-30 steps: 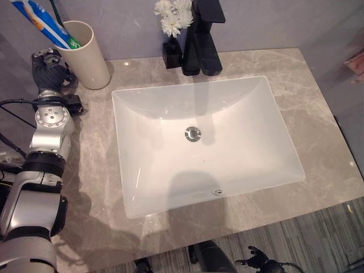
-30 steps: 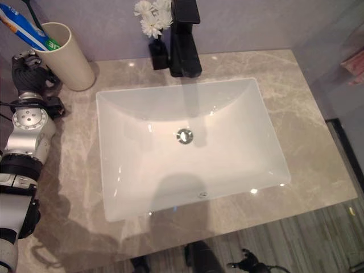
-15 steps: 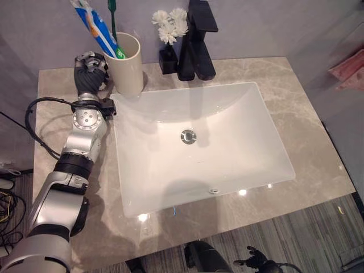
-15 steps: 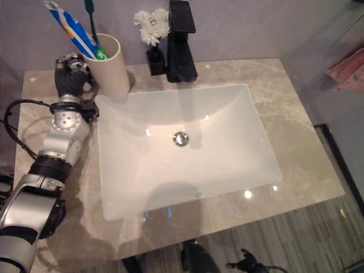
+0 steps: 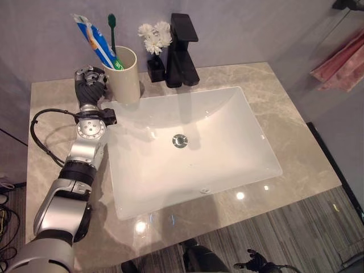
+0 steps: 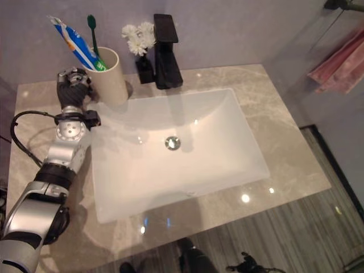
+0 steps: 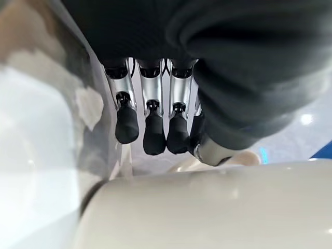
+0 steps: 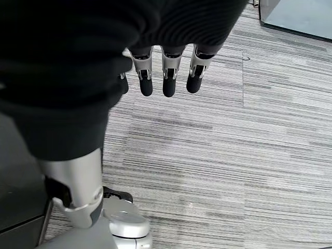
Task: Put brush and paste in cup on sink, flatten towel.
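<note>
Left eye view: cream cup point(image 5: 125, 75) is seen upright on the marble surface point(image 5: 296, 131), at the back-left corner of the white sink point(image 5: 187, 145). Blue/white paste tube point(image 5: 95, 41) and green brush point(image 5: 112, 33) are stood in the cup, both leaning w/ tops out over the rim. Left hand point(image 5: 90, 86) is placed just beside the cup on its left side; in the left wrist view its fingers point(image 7: 153, 136) are seen curled, held side by side near the cup wall point(image 7: 218, 207), nothing gripped; contact w/ the cup cannot be told. Black faucet point(image 5: 181, 51) and small black vase w/ white flowers point(image 5: 152, 41) are set behind the sink. Pink towel point(image 5: 343, 58) is hung at far right, off the surface. Right hand point(image 8: 165, 78) is seen in the right wrist view, hung over grey striped floor point(image 8: 233, 171), fingers relaxed, straight, empty.
</note>
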